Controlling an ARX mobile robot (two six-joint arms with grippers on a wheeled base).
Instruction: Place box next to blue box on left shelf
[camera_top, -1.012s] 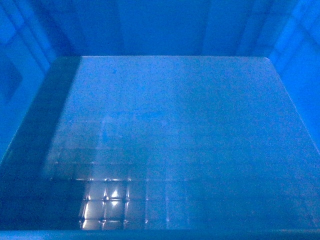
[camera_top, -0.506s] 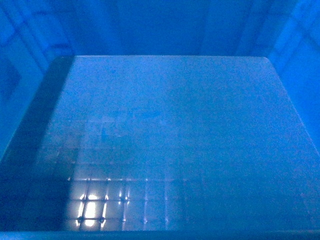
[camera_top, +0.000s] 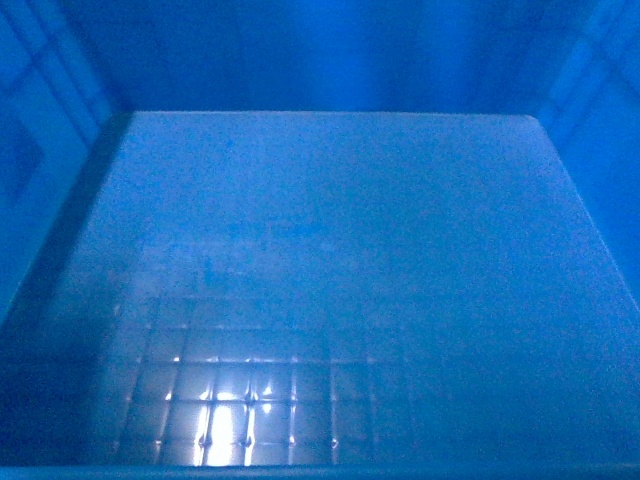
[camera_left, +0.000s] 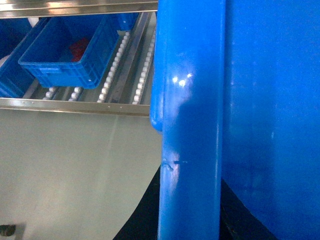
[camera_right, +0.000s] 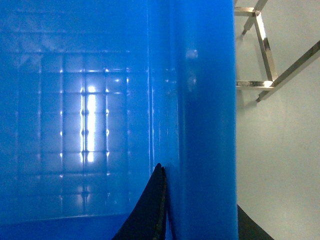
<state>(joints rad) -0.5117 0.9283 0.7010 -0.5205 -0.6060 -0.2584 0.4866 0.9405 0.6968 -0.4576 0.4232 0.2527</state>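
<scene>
The box (camera_top: 330, 250), a bright-blue crate, fills the head view; I look down at its grid-patterned floor and inner walls. Its thick rim (camera_left: 192, 125) runs upright between the black fingers of my left gripper (camera_left: 191, 200), which is shut on it. On the other side, the rim (camera_right: 205, 100) sits clamped in my right gripper (camera_right: 200, 200), one finger (camera_right: 152, 205) inside the wall. In the left wrist view a second blue box (camera_left: 65, 47) rests on the roller shelf (camera_left: 125, 55) at upper left, apart from the carried box. The grippers do not show in the head view.
The shelved blue box holds something red (camera_left: 80, 49). The shelf's metal front rail (camera_left: 75, 106) runs across below it, over pale floor (camera_left: 75, 170). In the right wrist view a metal frame (camera_right: 262, 45) stands on the floor at upper right.
The bright reflection on the box floor has slid right, and the dark shadow along its left side has shrunk. The box still fills the head view.
</scene>
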